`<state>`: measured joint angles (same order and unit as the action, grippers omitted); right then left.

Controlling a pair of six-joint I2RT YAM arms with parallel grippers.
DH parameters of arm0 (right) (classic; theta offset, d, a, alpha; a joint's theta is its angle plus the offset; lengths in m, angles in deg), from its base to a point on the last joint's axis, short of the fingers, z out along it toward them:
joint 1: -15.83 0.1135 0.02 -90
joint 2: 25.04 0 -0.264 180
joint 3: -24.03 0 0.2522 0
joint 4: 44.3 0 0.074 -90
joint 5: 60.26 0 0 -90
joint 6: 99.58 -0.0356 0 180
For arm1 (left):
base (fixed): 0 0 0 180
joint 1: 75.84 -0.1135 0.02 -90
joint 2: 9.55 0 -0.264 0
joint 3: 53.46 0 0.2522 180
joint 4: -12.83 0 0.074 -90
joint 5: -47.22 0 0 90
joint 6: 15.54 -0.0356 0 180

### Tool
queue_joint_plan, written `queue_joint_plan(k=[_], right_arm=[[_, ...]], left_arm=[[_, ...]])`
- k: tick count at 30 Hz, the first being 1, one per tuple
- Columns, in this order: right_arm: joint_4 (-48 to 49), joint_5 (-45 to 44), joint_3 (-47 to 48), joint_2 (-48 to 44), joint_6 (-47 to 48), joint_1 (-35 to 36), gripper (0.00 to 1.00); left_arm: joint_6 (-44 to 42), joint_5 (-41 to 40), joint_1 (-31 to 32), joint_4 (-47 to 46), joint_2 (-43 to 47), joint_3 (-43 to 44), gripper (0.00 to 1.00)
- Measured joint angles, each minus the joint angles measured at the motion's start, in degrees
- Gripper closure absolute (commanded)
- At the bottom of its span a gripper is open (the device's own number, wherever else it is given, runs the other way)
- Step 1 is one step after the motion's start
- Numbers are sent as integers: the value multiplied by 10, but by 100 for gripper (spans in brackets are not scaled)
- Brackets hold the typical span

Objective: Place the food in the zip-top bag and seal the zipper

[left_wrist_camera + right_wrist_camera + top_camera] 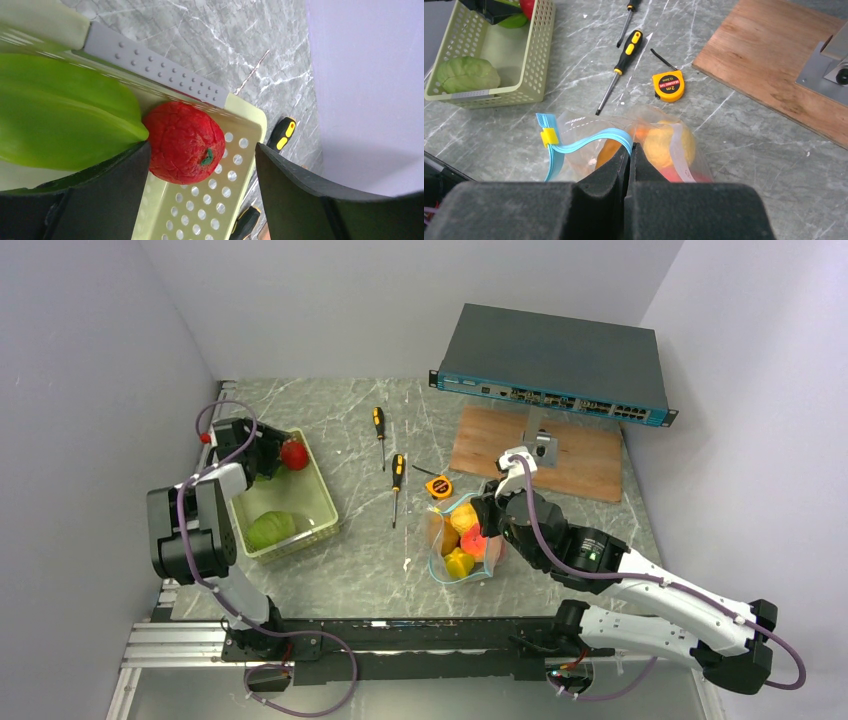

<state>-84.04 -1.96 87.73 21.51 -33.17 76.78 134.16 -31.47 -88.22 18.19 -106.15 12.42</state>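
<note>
Tape measure near zip-top bag seemingly reads "2m"; smaller print illegible.

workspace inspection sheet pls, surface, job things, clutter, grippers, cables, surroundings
surface: grey marbled table
job's things: zip-top bag holds yellow, orange and red fruits, zipper looks unsealed; red fruit and green fruits in pale green tray
clutter: two screwdrivers, tape measure, wooden board, network switch
grippers: left gripper open, red fruit between its fingers; right gripper shut on zip-top bag's mouth
cables: purple cables along both arms
surroundings: pale walls, three sides
</note>
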Motion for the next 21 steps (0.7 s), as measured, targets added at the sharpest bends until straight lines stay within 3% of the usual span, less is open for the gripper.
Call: queue_joint_plan(k=[11,21], right_arm=[[0,-9,0,0,0,0,100],[-1,-11,0,-1,0,0,100]], left_arm=[[11,-54,29,58,-30,42,23],[13,-69,41,70,-45,45,51]])
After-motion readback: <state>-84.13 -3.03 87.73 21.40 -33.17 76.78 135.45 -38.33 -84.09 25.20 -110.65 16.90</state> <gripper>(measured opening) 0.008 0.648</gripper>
